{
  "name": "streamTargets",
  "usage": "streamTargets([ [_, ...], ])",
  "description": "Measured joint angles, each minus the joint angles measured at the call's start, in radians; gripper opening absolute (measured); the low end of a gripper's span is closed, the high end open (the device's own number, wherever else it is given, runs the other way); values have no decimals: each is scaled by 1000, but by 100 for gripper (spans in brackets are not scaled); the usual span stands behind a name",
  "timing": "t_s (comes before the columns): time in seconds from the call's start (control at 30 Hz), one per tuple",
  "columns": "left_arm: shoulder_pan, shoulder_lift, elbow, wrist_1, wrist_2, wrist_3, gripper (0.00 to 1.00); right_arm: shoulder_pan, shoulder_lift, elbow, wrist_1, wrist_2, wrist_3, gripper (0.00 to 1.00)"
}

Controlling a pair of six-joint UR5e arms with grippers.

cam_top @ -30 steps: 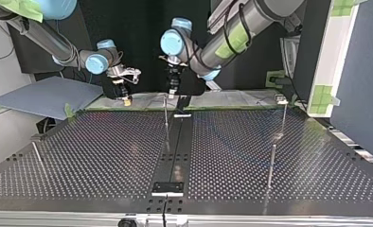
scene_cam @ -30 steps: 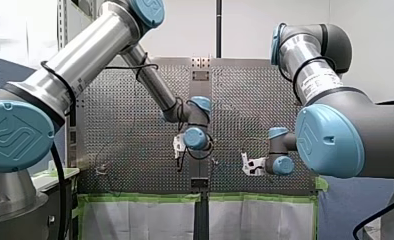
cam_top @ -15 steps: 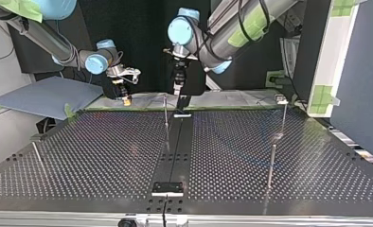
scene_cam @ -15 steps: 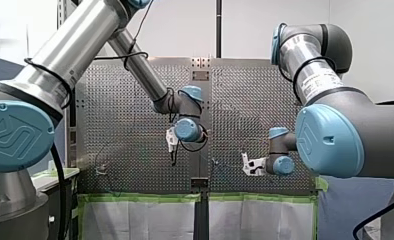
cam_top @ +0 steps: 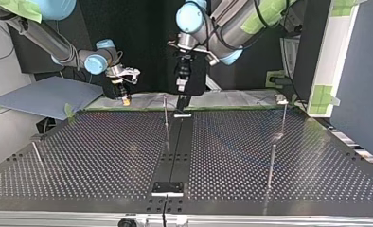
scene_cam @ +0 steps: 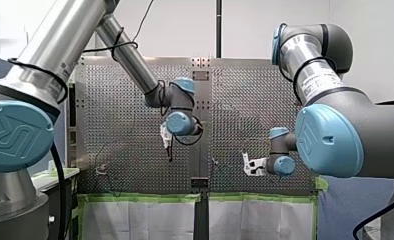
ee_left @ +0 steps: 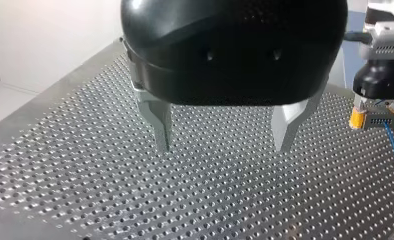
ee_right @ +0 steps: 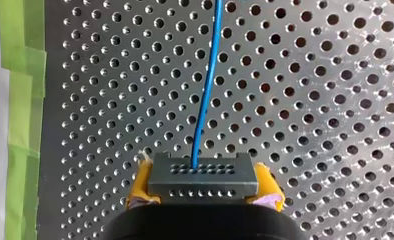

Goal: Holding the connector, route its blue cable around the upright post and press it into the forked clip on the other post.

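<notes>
Two-arm cable routing, start of the routing step. Over the last second the left claw (ee_left: 223,147) has lifted and swung away from the central post (cam_top: 165,113), toward the front view's left. Its metal fingers (ee_left: 161,125) stand wide apart with nothing between them, above bare tabletop (cam_top: 104,156).

The right claw (ee_right: 203,182) has not moved. It sits low at the far edge of the tabletop, at the top view's left, and its yellow pads (ee_right: 140,185) are closed on the sides of the connector (ee_right: 201,172). The blue cable (ee_right: 205,100) leaves the connector's face and runs nearly straight ahead over the perforated plate.

The cable is too thin to trace in the front and top views, so its path relative to the post cannot be told. Which of the other posts carries the forked clip cannot be made out either.

Reading: the left arm's retreat probably clears the space around the post. The carrying, wrapping and pressing in then fall to the right arm, and none of these looks begun.
</notes>
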Motion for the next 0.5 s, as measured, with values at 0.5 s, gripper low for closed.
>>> streamTargets([
  [0.5, 6, 142, -142, 69, 15, -18, 100, -2, 0, 0, 9, 2, 0, 0],
])
